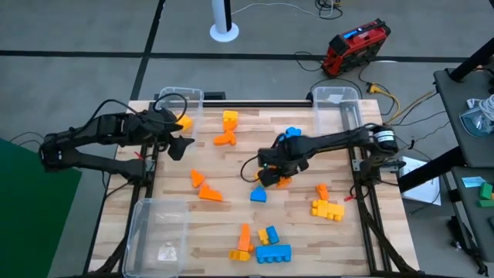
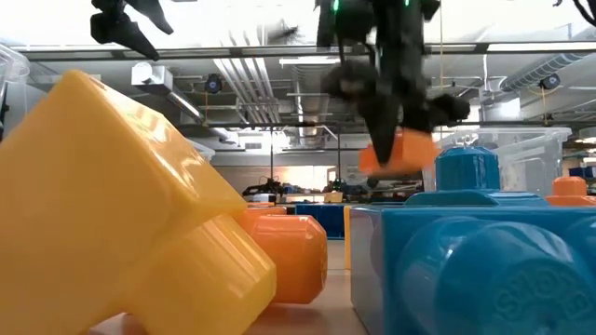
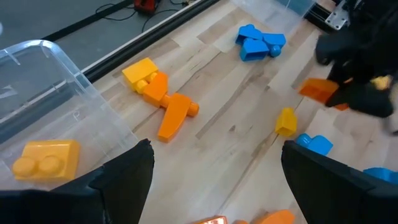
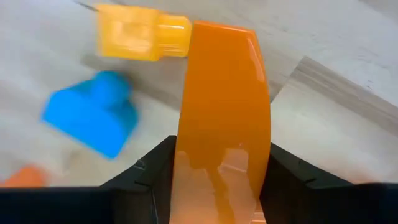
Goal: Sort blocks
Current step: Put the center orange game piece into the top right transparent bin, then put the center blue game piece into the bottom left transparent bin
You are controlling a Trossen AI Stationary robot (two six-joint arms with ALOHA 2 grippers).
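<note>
Blue, orange and yellow blocks lie scattered on the wooden table (image 1: 231, 166). My right gripper (image 1: 272, 176) hangs over the table's middle, shut on an orange block (image 4: 224, 93). Below it lie a blue block (image 4: 93, 118) and a small yellow block (image 4: 140, 31). My left gripper (image 3: 214, 180) stands open and bare at the far left, beside the far-left clear bin (image 1: 179, 96). One yellow block (image 3: 48, 158) rests flat on that bin's floor. My right gripper pinches the orange block by its two opposite sides (image 4: 186, 162) between its two fingers (image 4: 152, 174). The fingers come from above, pointing down. The block reaches out past the fingertips and hangs lifted clear of the table (image 2: 400, 151).
A clear bin (image 1: 336, 96) stands at the far right corner and another (image 1: 158, 232) at the near left. Yellow and orange blocks (image 1: 228, 127) lie at the far middle, blue ones (image 1: 292, 133) beside my right arm, more blocks (image 1: 262, 245) along the near edge.
</note>
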